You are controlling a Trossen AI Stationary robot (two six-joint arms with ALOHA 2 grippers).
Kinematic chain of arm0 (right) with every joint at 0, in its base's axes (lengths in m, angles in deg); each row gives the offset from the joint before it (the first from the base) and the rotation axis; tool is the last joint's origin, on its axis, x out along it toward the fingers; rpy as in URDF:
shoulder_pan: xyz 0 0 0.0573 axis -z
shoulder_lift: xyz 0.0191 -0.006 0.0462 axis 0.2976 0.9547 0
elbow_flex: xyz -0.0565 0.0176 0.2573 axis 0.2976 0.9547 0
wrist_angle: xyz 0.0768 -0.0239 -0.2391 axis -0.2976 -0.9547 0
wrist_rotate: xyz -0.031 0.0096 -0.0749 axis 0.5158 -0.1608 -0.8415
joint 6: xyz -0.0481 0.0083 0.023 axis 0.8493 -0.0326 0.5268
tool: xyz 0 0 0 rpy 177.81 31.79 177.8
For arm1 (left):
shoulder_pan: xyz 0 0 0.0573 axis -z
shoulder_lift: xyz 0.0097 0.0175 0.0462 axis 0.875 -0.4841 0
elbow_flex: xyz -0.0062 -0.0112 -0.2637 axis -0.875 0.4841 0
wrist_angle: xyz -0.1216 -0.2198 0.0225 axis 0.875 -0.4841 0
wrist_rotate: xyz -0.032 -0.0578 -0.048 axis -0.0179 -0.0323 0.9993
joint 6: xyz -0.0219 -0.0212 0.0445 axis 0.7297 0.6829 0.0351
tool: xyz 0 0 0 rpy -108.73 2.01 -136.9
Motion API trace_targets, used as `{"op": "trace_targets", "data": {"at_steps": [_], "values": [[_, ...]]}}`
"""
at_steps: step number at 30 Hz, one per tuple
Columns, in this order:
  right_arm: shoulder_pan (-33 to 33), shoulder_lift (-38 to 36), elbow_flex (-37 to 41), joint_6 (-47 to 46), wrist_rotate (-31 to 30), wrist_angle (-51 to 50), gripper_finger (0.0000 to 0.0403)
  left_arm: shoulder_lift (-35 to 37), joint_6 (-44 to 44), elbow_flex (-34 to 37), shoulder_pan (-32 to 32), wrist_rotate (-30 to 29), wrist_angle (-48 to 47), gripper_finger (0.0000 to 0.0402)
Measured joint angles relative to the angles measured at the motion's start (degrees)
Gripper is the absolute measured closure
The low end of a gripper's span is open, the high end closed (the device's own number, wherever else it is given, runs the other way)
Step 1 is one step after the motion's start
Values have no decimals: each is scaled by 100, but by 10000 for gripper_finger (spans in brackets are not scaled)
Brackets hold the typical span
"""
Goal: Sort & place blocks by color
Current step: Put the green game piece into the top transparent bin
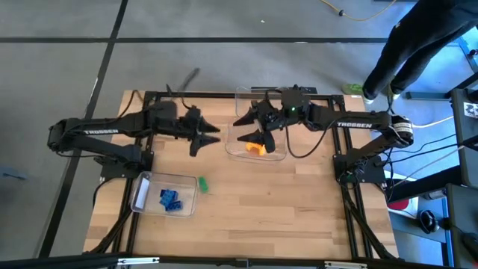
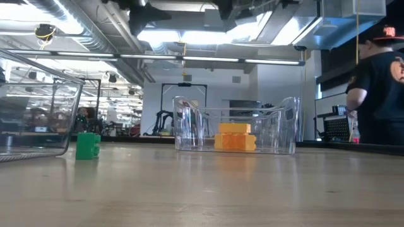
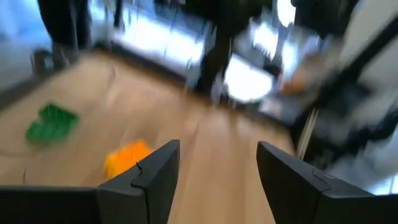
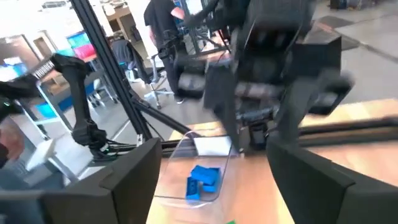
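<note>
Yellow-orange blocks (image 2: 235, 137) lie in a clear bin (image 1: 275, 96) at the table's far middle. My right gripper (image 1: 246, 128) hangs open above that bin's left part, holding nothing, its fingers pointing toward the table's left. Just left of the bin, my left gripper (image 1: 209, 136) is raised and open, also holding nothing. A single green block (image 1: 202, 184) rests on the bare table and also shows in the low view (image 2: 88, 145). Blue blocks (image 1: 170, 199) lie in a second clear bin (image 1: 142, 187) at the near left. In the left wrist view, a green block (image 3: 53, 122) and an orange one (image 3: 127, 155) show blurred.
A black frame (image 1: 224, 95) runs around the table. Bare wood stretches across the near middle and right (image 1: 284, 202). A person in dark clothes (image 1: 418, 45) stands beyond the far right corner. Cables (image 1: 426, 157) hang at the right side.
</note>
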Motion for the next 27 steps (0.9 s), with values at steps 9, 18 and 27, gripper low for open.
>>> {"op": "trace_targets", "data": {"at_steps": [9, 18, 27], "values": [[444, -217, -1312, 803, -74, -2677, 107, -1625, -1609, -2369, 1082, -23, -4498, 198], [634, -226, -1822, 1432, -599, -3835, 107, -3121, -3299, -3374, 1845, -687, -5372, 197], [655, -228, -1822, 1426, -634, -4040, 107, -3842, -3961, -3376, 1987, -562, -5435, 198]]}}
